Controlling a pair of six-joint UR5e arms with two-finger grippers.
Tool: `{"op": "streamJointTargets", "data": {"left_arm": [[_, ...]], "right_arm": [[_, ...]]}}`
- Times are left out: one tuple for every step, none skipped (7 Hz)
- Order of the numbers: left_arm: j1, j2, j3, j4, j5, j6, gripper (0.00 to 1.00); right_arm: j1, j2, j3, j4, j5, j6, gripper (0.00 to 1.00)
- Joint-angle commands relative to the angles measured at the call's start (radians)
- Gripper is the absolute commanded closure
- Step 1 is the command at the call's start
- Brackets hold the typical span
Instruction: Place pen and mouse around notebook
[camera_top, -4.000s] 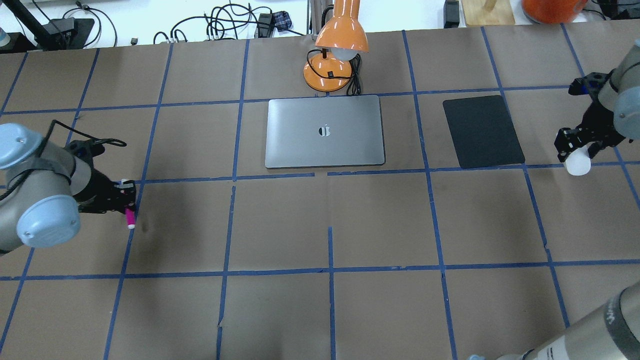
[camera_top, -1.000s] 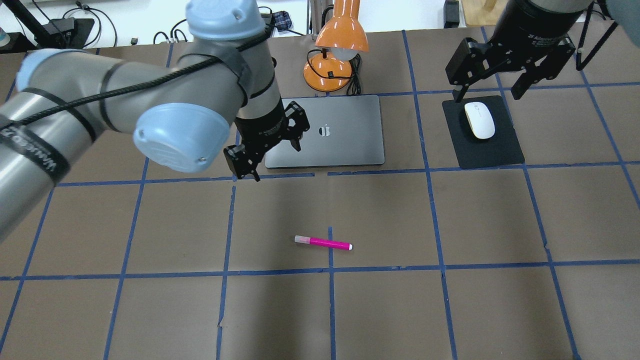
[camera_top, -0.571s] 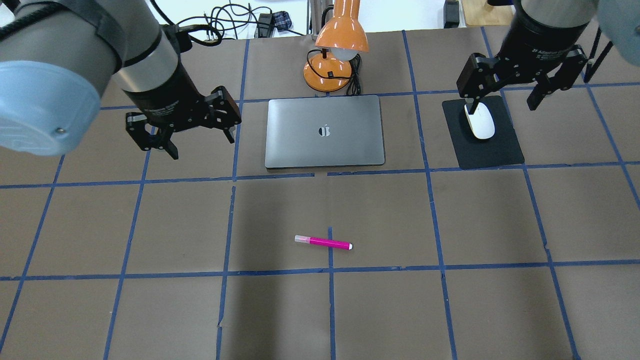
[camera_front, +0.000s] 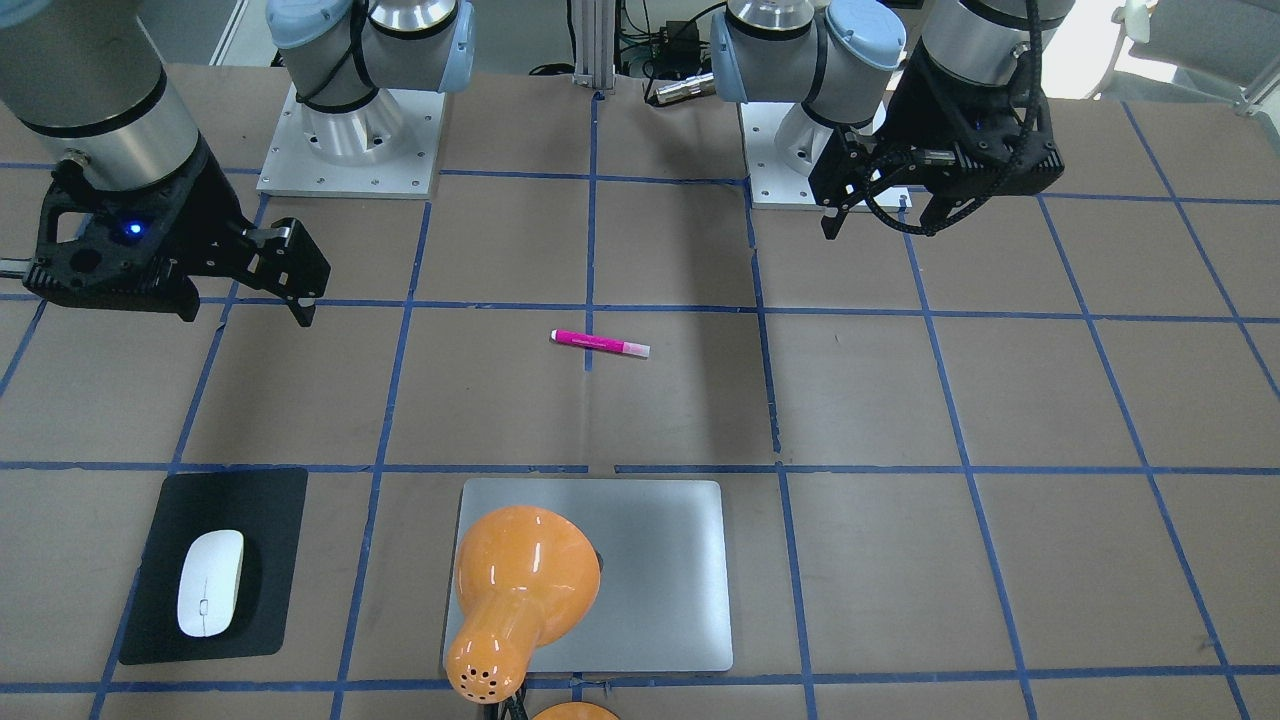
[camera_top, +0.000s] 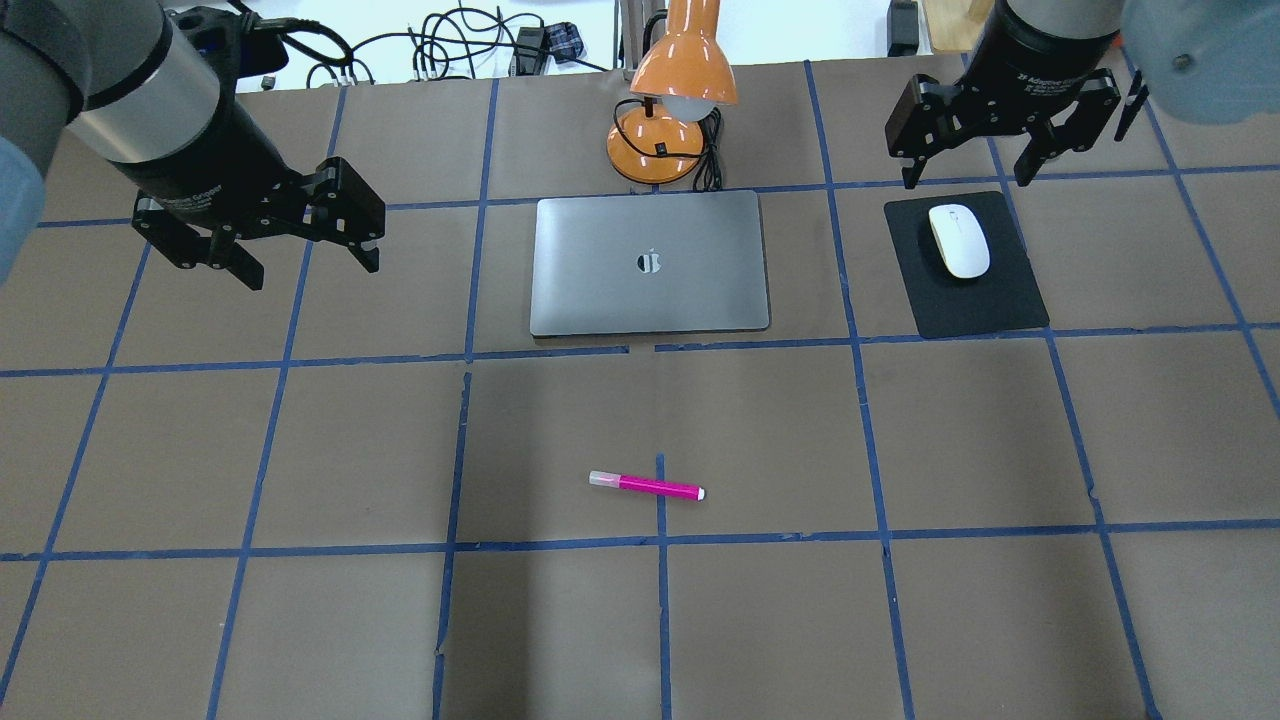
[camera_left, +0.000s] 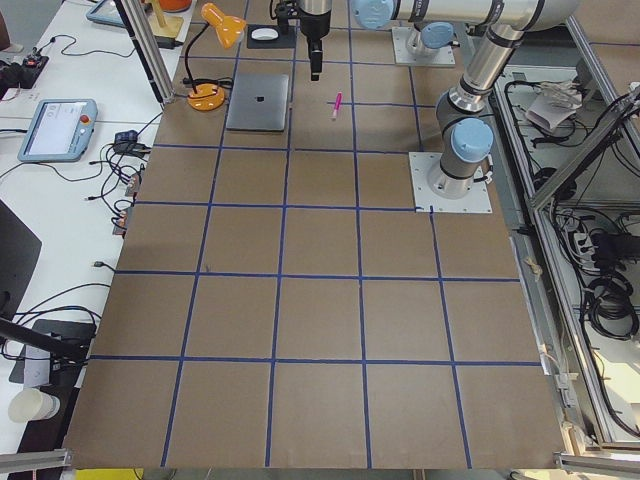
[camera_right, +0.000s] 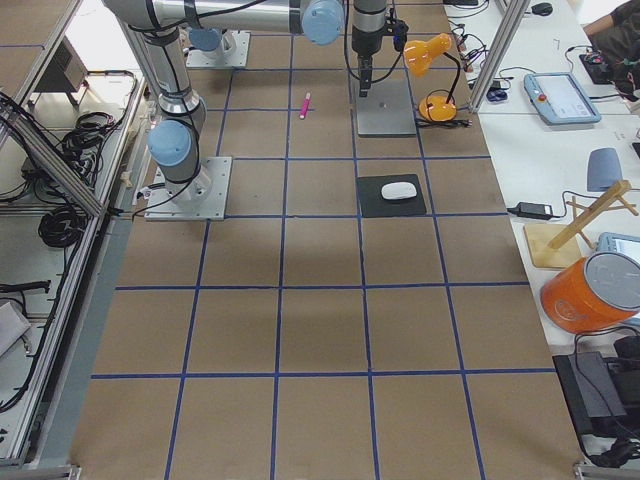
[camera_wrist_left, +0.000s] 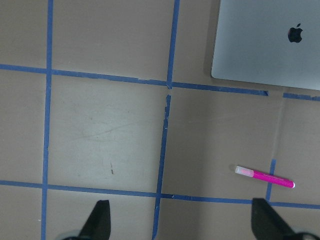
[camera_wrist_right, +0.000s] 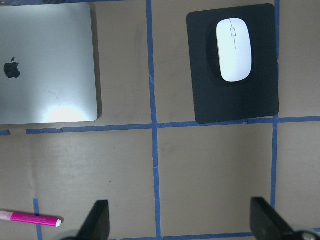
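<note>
The magenta pen lies flat on the table in front of the silver notebook, about one grid square away from it. To the notebook's right, the white mouse rests on a black pad. My left gripper hovers open and empty to the left of the notebook. My right gripper hangs open and empty high above the table, short of the mouse. The left wrist view shows the pen and the notebook's corner. The right wrist view shows the mouse.
An orange desk lamp stands just behind the notebook, its shade leaning over the notebook's far edge. Blue tape lines grid the brown table. Cables and equipment lie beyond the far edge.
Earlier each gripper held its object; both now lie released. Over the last second my left gripper swung left, away from the notebook, and my right gripper pulled back from the mouse.
</note>
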Motion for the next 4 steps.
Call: {"op": "streamJointTargets", "data": {"left_arm": [[-0.002, 0.009, -0.006, 0.002, -0.002, -0.007, 0.0], [-0.002, 0.012, -0.008, 0.001, -0.004, -0.007, 0.0], [-0.002, 0.016, -0.011, 0.001, -0.005, -0.009, 0.0], [-0.002, 0.02, -0.014, 0.001, -0.005, -0.009, 0.0]], "right_arm": [[0.003, 0.004, -0.003, -0.005, -0.01, 0.005, 0.0], [0.003, 0.008, -0.003, -0.003, -0.012, 0.007, 0.0], [0.003, 0.007, -0.001, -0.003, -0.013, 0.007, 0.0], [0.005, -0.001, -0.002, 0.007, -0.009, 0.007, 0.0]]}}
